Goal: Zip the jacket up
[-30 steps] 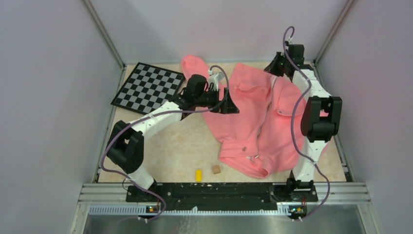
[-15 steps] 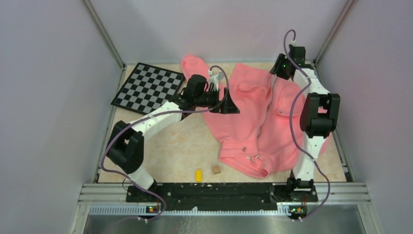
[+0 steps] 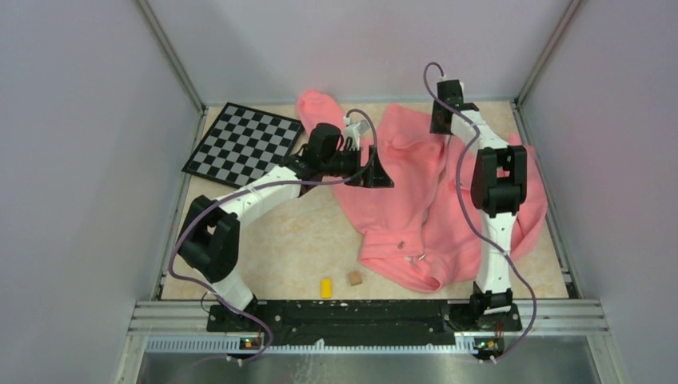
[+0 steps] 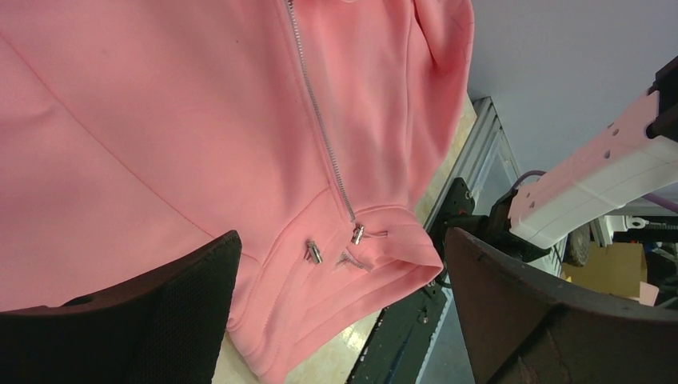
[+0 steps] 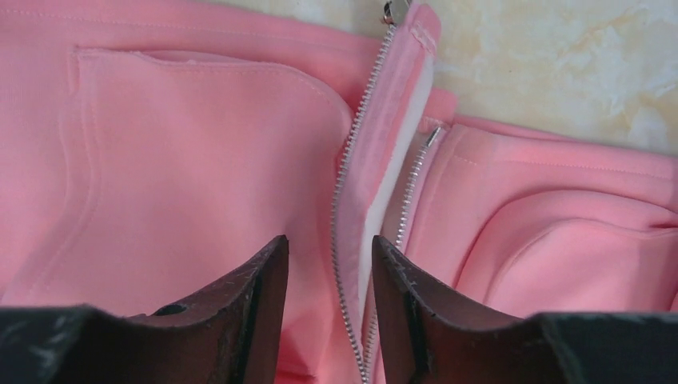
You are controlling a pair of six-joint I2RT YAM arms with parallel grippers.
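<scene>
Beige tabletop (image 3: 296,232): left tool (image 4: 342,238) wide open, empty, over jacket (image 3: 400,216); right tool (image 5: 329,244) part-open over zipper (image 5: 345,160).

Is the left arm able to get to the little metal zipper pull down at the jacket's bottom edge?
Probably yes. The left fingers are open above the jacket, and the zipper pull lies uncovered near the hem, by the right fingers. The right arm reaches over the jacket to the zipper.

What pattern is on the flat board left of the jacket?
The board has black-and-white checkerboard squares. It shows best in the top external view.
</scene>
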